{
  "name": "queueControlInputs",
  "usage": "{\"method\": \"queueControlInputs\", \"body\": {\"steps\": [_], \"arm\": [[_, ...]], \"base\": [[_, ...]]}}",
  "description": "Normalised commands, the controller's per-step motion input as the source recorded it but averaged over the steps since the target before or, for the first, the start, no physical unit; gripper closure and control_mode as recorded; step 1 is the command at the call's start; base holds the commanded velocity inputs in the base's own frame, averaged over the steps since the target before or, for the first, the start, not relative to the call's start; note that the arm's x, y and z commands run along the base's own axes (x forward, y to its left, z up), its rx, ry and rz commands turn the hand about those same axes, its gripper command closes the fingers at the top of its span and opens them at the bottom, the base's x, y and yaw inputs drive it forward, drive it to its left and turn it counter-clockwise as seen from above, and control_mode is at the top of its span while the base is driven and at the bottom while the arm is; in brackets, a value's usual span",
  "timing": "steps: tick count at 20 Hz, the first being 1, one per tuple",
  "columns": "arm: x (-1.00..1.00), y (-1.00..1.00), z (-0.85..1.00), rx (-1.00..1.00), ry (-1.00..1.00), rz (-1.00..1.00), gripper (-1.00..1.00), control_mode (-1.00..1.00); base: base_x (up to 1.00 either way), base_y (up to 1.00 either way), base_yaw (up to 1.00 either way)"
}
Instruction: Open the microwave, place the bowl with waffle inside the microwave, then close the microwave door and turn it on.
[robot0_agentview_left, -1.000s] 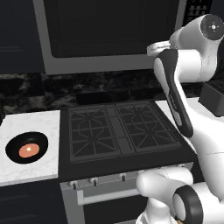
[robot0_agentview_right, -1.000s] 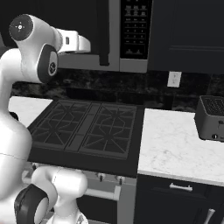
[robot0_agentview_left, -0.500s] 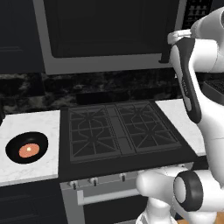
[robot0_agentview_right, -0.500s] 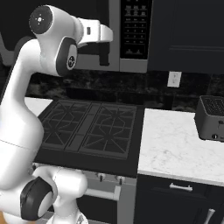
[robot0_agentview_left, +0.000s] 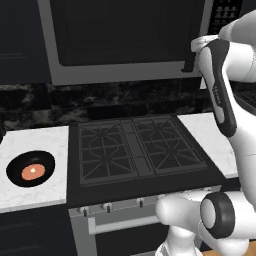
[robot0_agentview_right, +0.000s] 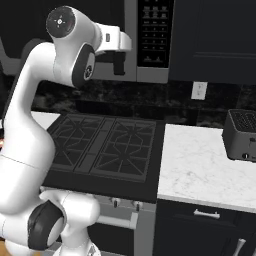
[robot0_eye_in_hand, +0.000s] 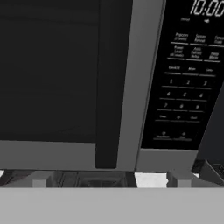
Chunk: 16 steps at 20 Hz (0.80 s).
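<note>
Open gripper (robot0_agentview_right: 119, 62) near closed microwave door (robot0_eye_in_hand: 65, 78), facing its black handle (robot0_eye_in_hand: 107, 87), not touching.

The microwave (robot0_agentview_left: 125, 40) is cut off by the top edge in both base views, and the arm hides its lower right corner. On its button panel (robot0_eye_in_hand: 186, 87), the labels can be read in the hand view.

microwave (robot0_agentview_left: 125, 40) above stove (robot0_agentview_left: 137, 150); bowl with waffle (robot0_agentview_left: 31, 168) on counter (robot0_agentview_left: 35, 195) left.
</note>
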Motion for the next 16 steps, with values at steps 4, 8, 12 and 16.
{"method": "queueControlInputs", "body": {"steps": [4,8,12,16], "arm": [[0.33,0.18,-0.02,0.07,0.04,0.01,-1.00,-1.00],[0.58,0.00,-0.12,0.01,0.00,0.00,-1.00,-1.00],[0.58,-0.01,-0.18,0.00,0.00,0.00,-1.00,-1.00],[0.53,0.00,-0.19,0.00,0.00,0.00,-1.00,-1.00]], "base": [[0.00,0.00,0.00],[0.00,0.00,0.00],[0.00,0.00,0.00],[0.00,0.00,0.00]]}}
